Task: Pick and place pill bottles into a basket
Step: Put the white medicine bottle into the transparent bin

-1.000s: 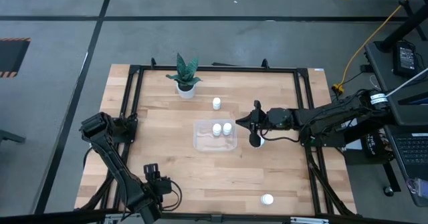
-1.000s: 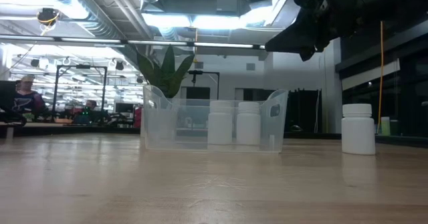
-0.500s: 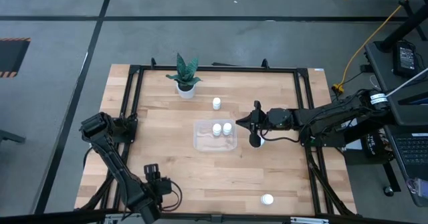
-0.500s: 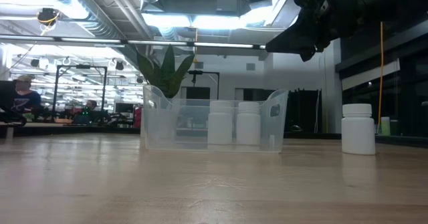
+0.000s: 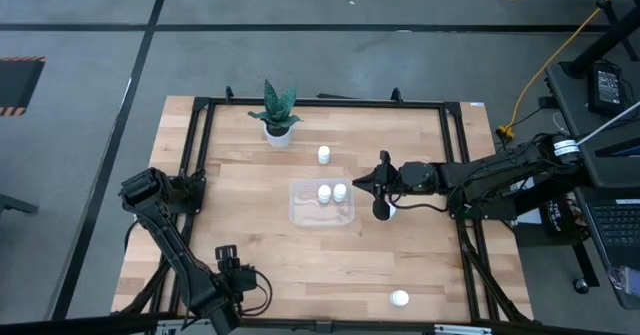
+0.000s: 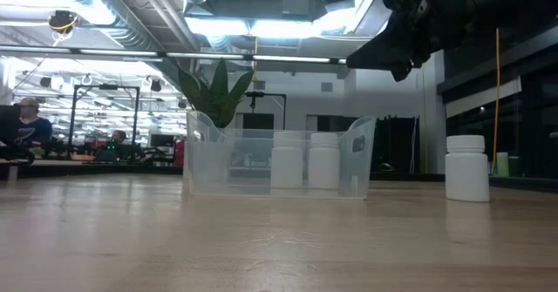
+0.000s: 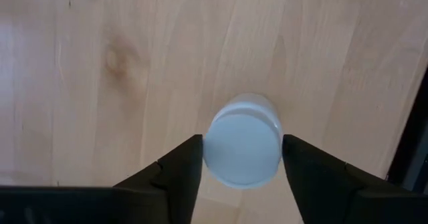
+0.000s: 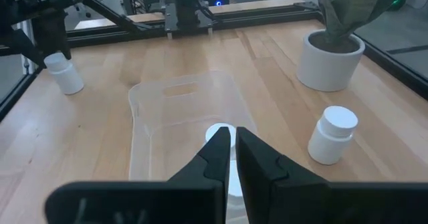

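Pill bottle [image 7: 242, 141] between left fingers [image 7: 179, 172], contact unclear, right fingers [image 8: 219, 152] pressed together, hiding basket [image 8: 155, 120] bottles.

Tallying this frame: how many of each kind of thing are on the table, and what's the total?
Basket: 1
Pill bottles: 6 (2 in the Basket, 4 on the table, one of those under the left hand)
Potted plant: 1
Total: 8
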